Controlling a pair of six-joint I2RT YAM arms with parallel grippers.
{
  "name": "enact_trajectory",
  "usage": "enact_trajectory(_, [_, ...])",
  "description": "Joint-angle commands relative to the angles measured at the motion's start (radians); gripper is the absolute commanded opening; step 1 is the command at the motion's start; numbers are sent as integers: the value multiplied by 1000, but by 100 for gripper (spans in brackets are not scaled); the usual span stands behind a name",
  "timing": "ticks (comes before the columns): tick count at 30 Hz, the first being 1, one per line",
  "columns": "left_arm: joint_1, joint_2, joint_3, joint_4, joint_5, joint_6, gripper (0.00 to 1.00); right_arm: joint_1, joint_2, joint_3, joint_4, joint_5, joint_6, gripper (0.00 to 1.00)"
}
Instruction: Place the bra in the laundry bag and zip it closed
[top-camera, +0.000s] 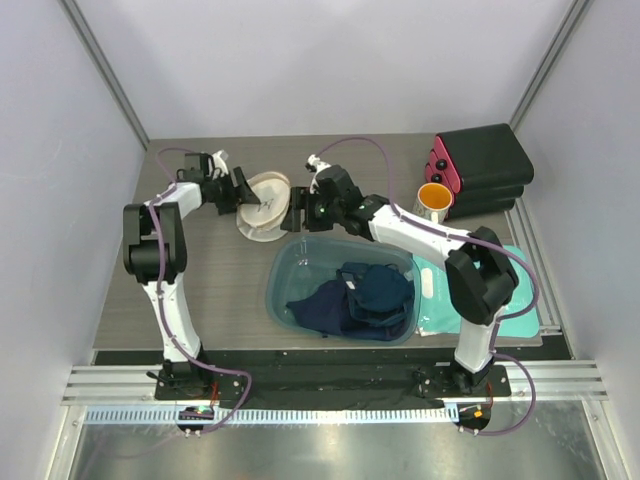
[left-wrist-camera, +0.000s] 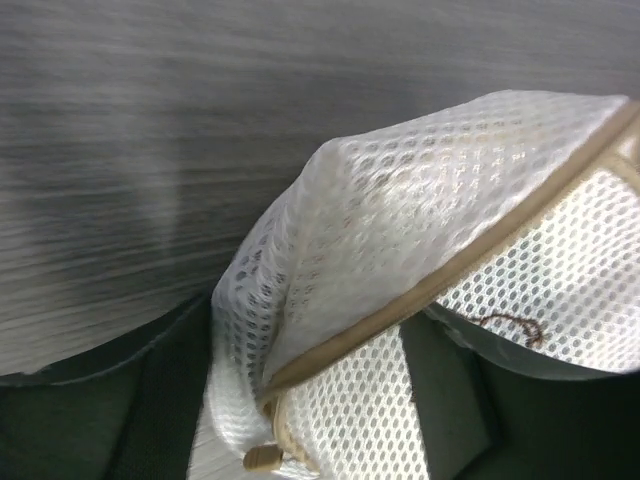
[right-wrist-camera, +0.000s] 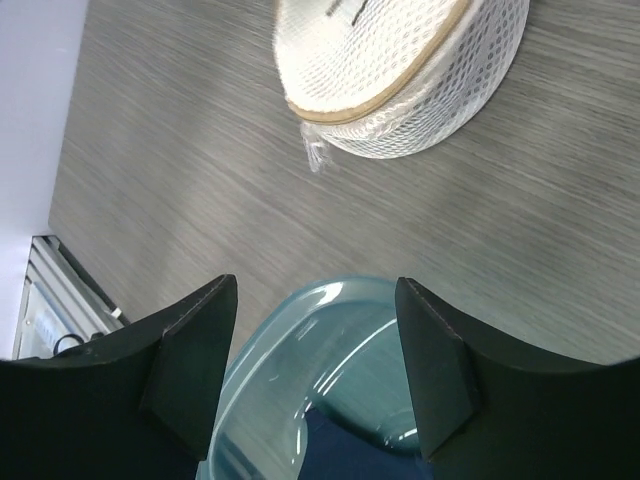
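Up near the top centre of the overhead view, the left gripper (top-camera: 243, 190) is closing around the mesh edge of the laundry bag (top-camera: 266, 210), which rests on the table (top-camera: 200, 290). Just right of it, the right gripper (top-camera: 298, 212) hangs wide open and empty above the rim of the blue tub (top-camera: 278, 285) of navy clothes (top-camera: 350, 300).

1. L arm (top-camera: 165, 295) & R arm (top-camera: 418, 232): white links, black joint housings.
2. Thin purple cables (top-camera: 372, 150) loop along both.
3. R gripper (right-wrist-camera: 315, 285) fingers (right-wrist-camera: 190, 350): matte black, wedge-shaped.
4. Black bases (top-camera: 178, 372).
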Motion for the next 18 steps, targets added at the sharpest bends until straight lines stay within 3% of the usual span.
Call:
enact_trajectory(1, [-21, 20, -67, -16, 69, -10, 66, 4, -90, -58, 42, 60, -19, 71])
enact_trajectory(6, [-24, -85, -169, 41, 9, -170, 30, -8, -74, -90, 47, 44, -17, 72])
enact_trajectory(7, [-24, -104, -197, 71, -4, -235, 18, -11, -71, -90, 47, 38, -13, 72])
enact_trajectory(9, [-54, -171, -278, 89, -55, -288, 3, -31, -71, -87, 47, 6, -13, 72])
enact_trajectory(18, [-74, -558, -677, 357, -284, -625, 0, -103, -39, -49, 59, -91, 18, 72])
